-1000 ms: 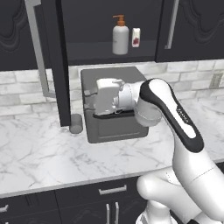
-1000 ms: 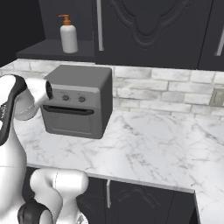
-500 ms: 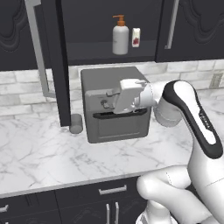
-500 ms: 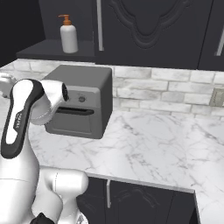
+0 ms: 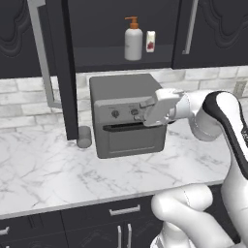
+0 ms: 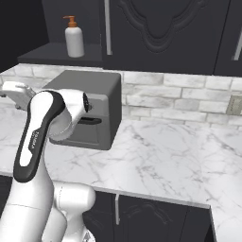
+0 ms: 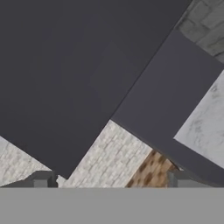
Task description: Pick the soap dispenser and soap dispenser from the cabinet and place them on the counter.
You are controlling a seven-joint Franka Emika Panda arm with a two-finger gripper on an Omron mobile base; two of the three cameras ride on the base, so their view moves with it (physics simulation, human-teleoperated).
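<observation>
Left base view: the cabinet (image 5: 63, 58) stands open, its door swung outward so that the door's edge and long silver handle (image 5: 42, 53) hang over the left part of the bench (image 5: 43, 179). On the cabinet shelf the white soap dispenser (image 5: 133, 42) with orange pump stands upright, near the shelf's front edge, with a small white carton (image 5: 150, 41) just beside it on the right. Open dark space lies to the bottle's left on the shelf; to the right, a closed door edge with a second bar handle (image 5: 190, 29) bounds the opening.

Below the shelf, a grey toaster oven (image 5: 127, 114) sits on the bench against the brick backsplash (image 5: 19, 104). A short grey cylinder lies on its side on the bench between the open door's lower edge and the oven's left side.

The gripper (image 5: 145, 109) is held level in front of the oven's control panel, well below the shelf, pointing left. Its jaws stand wide apart and hold nothing; in the hand view the two fingertips (image 7: 43, 179) rise near opposite sides of the bottom edge.

Right base view: the white soap dispenser (image 6: 74, 38) stands at the open left end of the shelf, above the oven (image 6: 92, 106). The bench (image 6: 170, 160) runs broad and bare to the right of the oven, up to its pale front edge.
</observation>
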